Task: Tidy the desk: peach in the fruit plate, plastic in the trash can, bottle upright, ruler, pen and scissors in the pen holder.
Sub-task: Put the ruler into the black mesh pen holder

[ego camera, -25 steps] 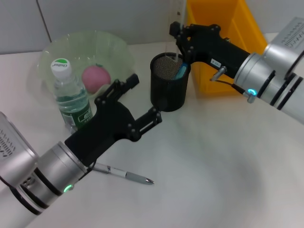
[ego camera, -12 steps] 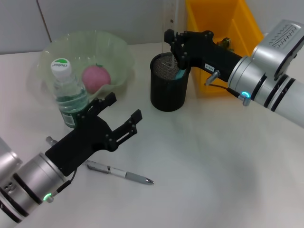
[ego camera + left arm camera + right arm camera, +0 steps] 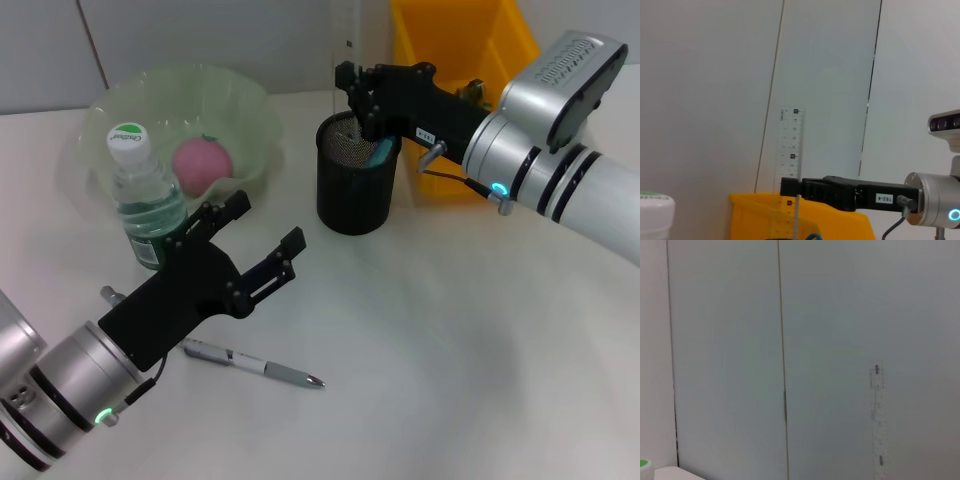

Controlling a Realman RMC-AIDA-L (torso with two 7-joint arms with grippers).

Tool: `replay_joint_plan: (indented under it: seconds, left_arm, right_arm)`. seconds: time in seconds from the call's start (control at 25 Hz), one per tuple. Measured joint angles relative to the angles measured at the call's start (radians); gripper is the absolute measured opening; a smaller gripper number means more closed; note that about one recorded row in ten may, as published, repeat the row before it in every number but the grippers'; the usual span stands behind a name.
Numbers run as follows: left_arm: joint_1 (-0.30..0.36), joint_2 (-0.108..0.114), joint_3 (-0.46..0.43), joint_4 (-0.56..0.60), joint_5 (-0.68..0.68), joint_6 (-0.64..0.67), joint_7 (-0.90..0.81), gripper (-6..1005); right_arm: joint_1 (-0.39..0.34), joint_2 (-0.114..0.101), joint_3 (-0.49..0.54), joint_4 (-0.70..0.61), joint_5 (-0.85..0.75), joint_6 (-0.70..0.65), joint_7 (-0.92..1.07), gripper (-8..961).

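Observation:
My right gripper (image 3: 357,92) hovers over the black mesh pen holder (image 3: 355,195), shut on a clear ruler (image 3: 351,38) that stands upright above the holder's mouth. From the left wrist view the ruler (image 3: 791,160) is pinched in that gripper (image 3: 790,188). A blue handle (image 3: 381,152) shows inside the holder. The pen (image 3: 256,364) lies on the table below my left gripper (image 3: 266,222), which is open and empty. The bottle (image 3: 146,200) stands upright beside the green fruit plate (image 3: 250,105), with the peach (image 3: 203,162) in the plate. The bottle is plastic.
The yellow trash can (image 3: 470,55) stands right behind the pen holder, close under my right arm. The wall rises just beyond it. Bare white tabletop (image 3: 470,340) stretches to the right and front of the pen.
My left gripper drew back from beside the pen holder toward the near left, staying open. My right gripper shifted left over the holder, with the ruler held upright in it.

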Motion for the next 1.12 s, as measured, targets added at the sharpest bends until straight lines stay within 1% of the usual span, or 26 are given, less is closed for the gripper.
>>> replay_joint_plan:
  seconds: [0.36,0.84,1.12]
  left_arm:
    - [0.001,-0.003,0.000,0.003,0.000,0.006,-0.001,806]
    - [-0.002,-0.001,-0.002,0.009,0.000,0.011,-0.006,803]
    - [-0.001,0.006,-0.012,0.012,0.000,0.016,-0.008,802]
  right_arm:
    - [0.005,0.000,-0.001,0.015,-0.002,0.039,0.007,80]
    - [0.002,0.000,-0.001,0.015,-0.008,0.049,0.009,95]
    - [-0.009,0.000,0.011,0.009,-0.001,0.040,0.045,232]
